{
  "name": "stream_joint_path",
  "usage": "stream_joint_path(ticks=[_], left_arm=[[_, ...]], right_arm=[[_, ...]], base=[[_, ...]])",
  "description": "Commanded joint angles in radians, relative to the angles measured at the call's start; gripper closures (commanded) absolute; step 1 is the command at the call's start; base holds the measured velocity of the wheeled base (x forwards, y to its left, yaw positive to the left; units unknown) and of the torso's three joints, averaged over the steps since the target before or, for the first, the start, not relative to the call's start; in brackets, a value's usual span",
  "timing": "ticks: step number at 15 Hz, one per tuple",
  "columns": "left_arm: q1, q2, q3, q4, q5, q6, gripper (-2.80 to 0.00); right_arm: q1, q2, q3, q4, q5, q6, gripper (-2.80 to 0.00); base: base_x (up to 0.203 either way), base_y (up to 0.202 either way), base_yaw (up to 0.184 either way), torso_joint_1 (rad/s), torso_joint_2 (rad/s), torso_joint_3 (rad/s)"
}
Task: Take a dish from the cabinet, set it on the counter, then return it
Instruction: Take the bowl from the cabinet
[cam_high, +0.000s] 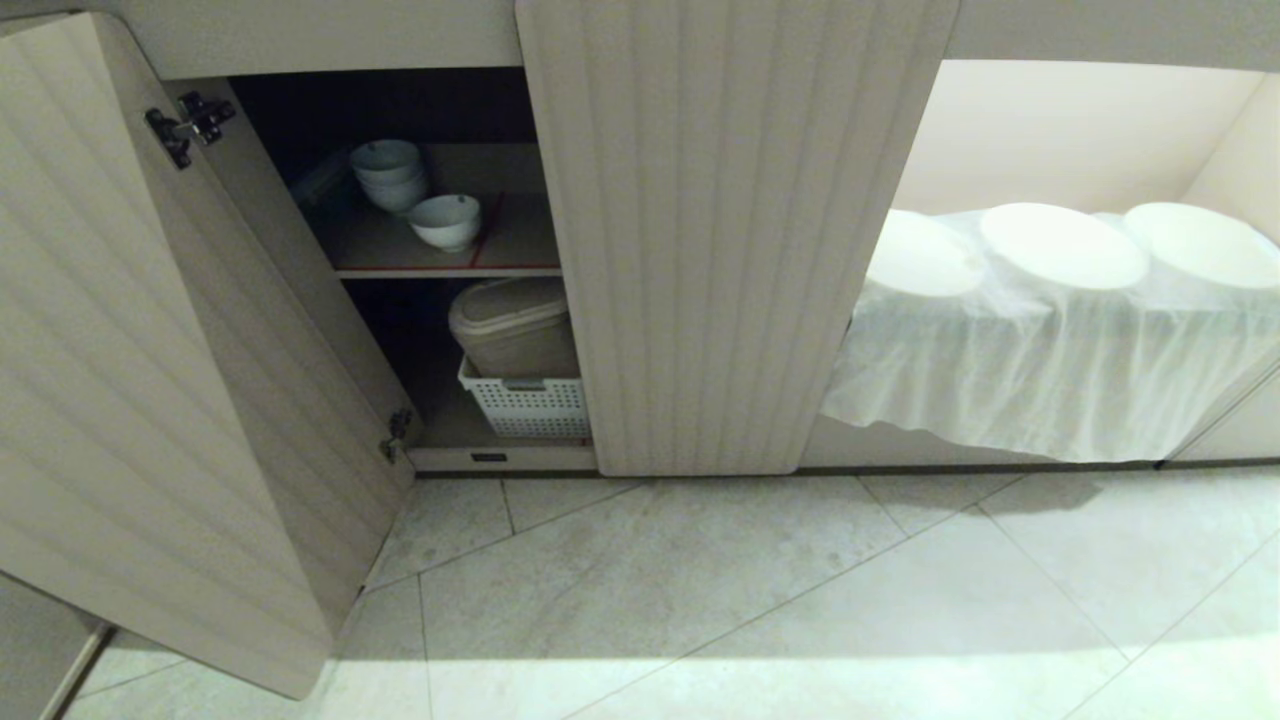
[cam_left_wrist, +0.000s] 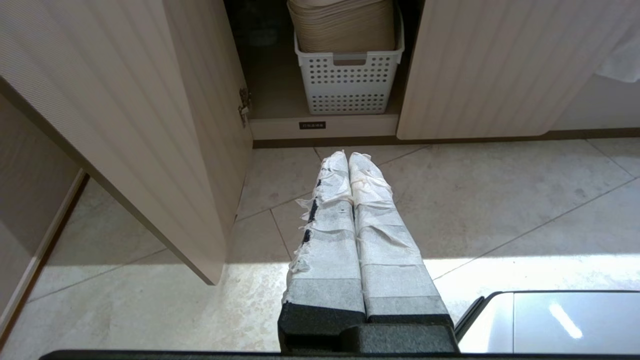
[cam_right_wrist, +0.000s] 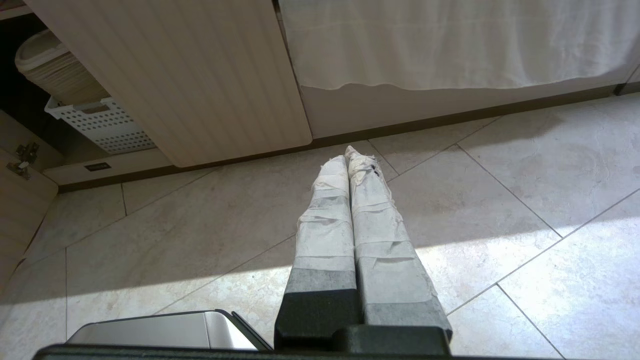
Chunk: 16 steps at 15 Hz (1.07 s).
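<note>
The cabinet (cam_high: 720, 250) stands with its left ribbed door (cam_high: 150, 350) swung wide open and its right door closed. On the upper red-edged shelf (cam_high: 450, 270) the dish (cam_high: 445, 221), a small white bowl, sits upright in front of a stack of similar white bowls (cam_high: 390, 175). The counter's top is out of view. My left gripper (cam_left_wrist: 348, 156) is shut and empty, hanging low over the floor tiles in front of the open compartment. To its right, my right gripper (cam_right_wrist: 347, 155) is also shut and empty above the floor by the closed door. Neither arm shows in the head view.
On the cabinet's bottom level a white perforated basket (cam_high: 525, 405) holds a beige lidded container (cam_high: 510, 325). An open niche to the right holds round white lids (cam_high: 1060, 245) on a hanging white cloth (cam_high: 1040, 380). Pale floor tiles (cam_high: 750, 600) spread in front.
</note>
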Motion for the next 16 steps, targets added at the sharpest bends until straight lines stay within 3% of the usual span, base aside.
stream_joint_path(ticks=[1,16], left_arm=[[0.0,0.0,0.0,-0.001,0.0,0.001,0.0],[0.0,0.0,0.0,-0.001,-0.001,0.001,0.0]], right_arm=[[0.0,0.0,0.0,0.0,0.0,0.001,0.0],[0.0,0.0,0.0,0.0,0.0,0.001,0.0]], base=[[0.0,0.0,0.0,0.0,0.0,0.0],[0.0,0.0,0.0,0.0,0.0,0.0]])
